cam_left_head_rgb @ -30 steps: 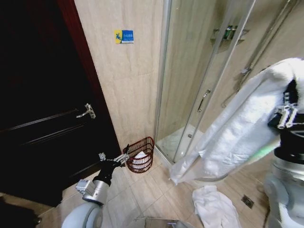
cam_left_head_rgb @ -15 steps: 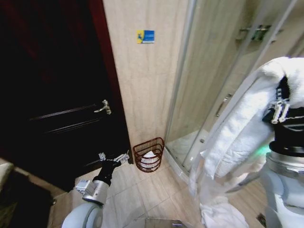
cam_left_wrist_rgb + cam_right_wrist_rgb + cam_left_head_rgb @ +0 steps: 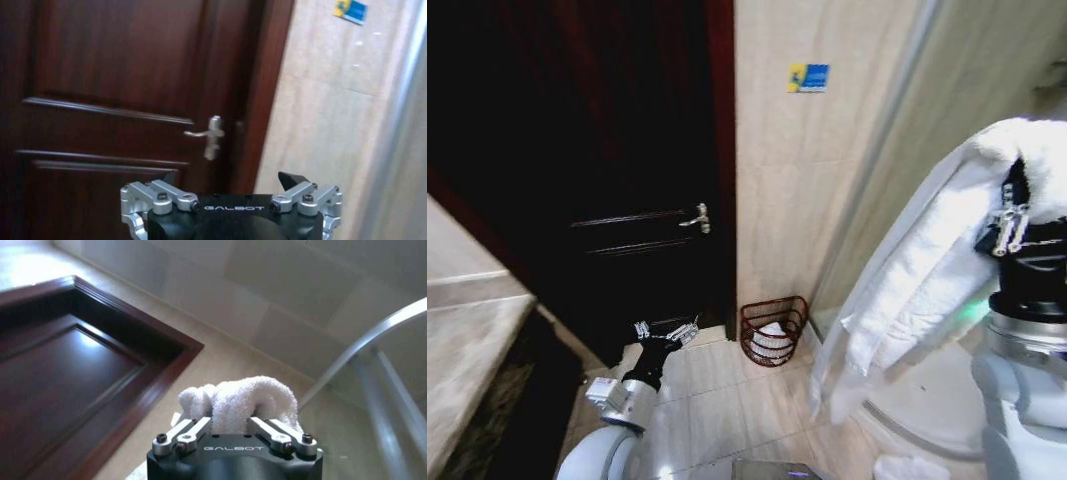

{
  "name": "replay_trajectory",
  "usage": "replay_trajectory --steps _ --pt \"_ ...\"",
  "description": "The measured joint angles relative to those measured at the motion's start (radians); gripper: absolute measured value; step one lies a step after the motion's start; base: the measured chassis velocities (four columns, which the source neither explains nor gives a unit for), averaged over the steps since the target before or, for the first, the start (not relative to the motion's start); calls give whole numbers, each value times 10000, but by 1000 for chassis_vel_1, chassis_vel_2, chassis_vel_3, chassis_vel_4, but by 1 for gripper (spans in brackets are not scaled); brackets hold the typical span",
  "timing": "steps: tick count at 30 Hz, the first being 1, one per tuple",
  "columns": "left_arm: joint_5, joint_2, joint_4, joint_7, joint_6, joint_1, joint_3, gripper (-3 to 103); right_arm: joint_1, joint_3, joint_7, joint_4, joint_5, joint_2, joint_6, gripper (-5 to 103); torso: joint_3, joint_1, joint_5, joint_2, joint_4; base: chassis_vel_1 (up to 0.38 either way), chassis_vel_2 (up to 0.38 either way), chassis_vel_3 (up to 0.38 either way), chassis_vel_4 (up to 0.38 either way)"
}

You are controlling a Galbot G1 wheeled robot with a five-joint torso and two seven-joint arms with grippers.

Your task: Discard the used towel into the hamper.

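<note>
a: right gripper point(image 3: 230, 426) first. state?

b: clamped on the white towel point(image 3: 907, 270). right wrist view has terry cloth bunched up between the two fingers point(image 3: 189, 430), pinched tight. head view puts that gripper high on the right, towel draped over it and hanging in a long fold down toward the floor. the gripper itself is mostly in plain view there.

a: left gripper point(image 3: 228, 180)?

b: empty, jaws spread wide. it is held low at the robot's left front, pointing at the dark wooden door point(image 3: 120, 90). fingers and the top of the gripper body show in the left wrist view, rest cut off at the frame edge. door handle point(image 3: 210, 137) ahead of it, well apart.

a: hamper?

b: hamper point(image 3: 772, 330) sits on the tiled floor against the beige tiled wall point(image 3: 817, 180), between the door frame and the shower enclosure's edge. small, round, reddish-brown open wire weave, narrower at the base. something white already in it point(image 3: 773, 334), cannot tell what. it is to the right of the left gripper, not touching, and well below the held towel.

a: anything else?

b: blue and yellow sign point(image 3: 808, 77) high on the wall, text unreadable. another bit of white cloth on the floor point(image 3: 909, 467) at the bottom right, cut off by the frame.
</note>
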Motion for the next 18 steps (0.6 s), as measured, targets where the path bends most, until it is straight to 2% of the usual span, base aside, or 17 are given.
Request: replay_trajectory --steps 10,18 --pt "0 -1 0 0 0 0 -1 100 702 -348 175 -485 212 -446 -151 13 0 0 -1 0 3 104 101 119 112" --pt "0 -1 0 0 0 0 0 100 1753 -877 284 -1277 400 -853 -318 13 0 0 0 0 -4 22 14 12 15"
